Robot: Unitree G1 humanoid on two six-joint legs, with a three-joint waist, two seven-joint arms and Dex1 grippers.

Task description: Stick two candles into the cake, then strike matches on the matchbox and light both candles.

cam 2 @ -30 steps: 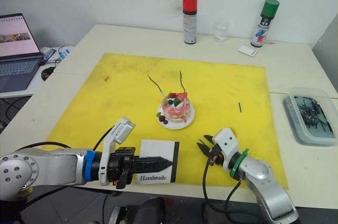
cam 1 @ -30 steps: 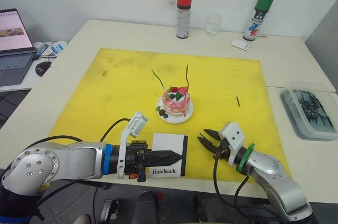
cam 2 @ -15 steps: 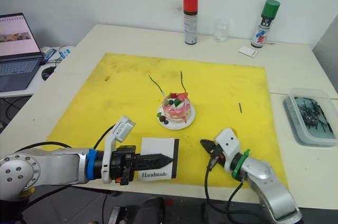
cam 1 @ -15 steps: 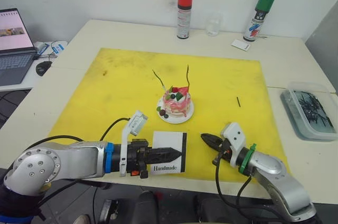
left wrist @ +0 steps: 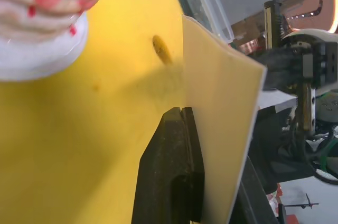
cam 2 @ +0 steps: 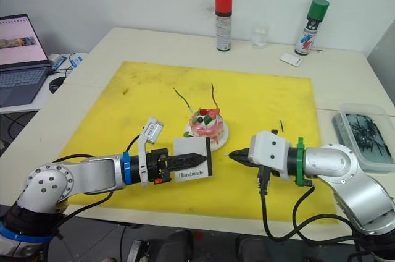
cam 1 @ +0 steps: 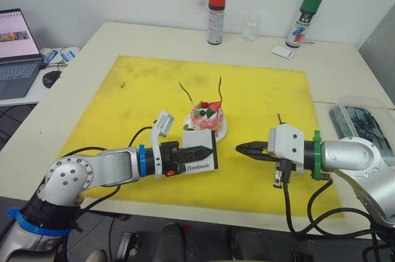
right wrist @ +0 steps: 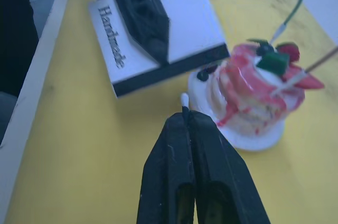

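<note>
My left claw (cam 1: 196,155) is clenched on the matchbox (cam 1: 200,152), lifted off the yellow mat (cam 1: 123,95) and tilted, its black striking strip facing my right side and "Handmade" along its near edge; it hangs just in front of the cake (cam 1: 207,117). My right claw (cam 1: 242,148) is pinched tight on a match (right wrist: 184,100), whose pale tip pokes out past my fingertips toward the strip, a small gap of open mat between them. The pink-and-white cake sits on its white plate (cam 1: 221,129) mid-mat, both thin wavy candles (cam 1: 219,90) standing in its top. Another match (cam 1: 278,118) lies on the mat toward the right edge. Beyond that edge, on the counter (cam 1: 345,76), sits a clear tub (cam 1: 364,123); the mat's left half lies open.
</note>
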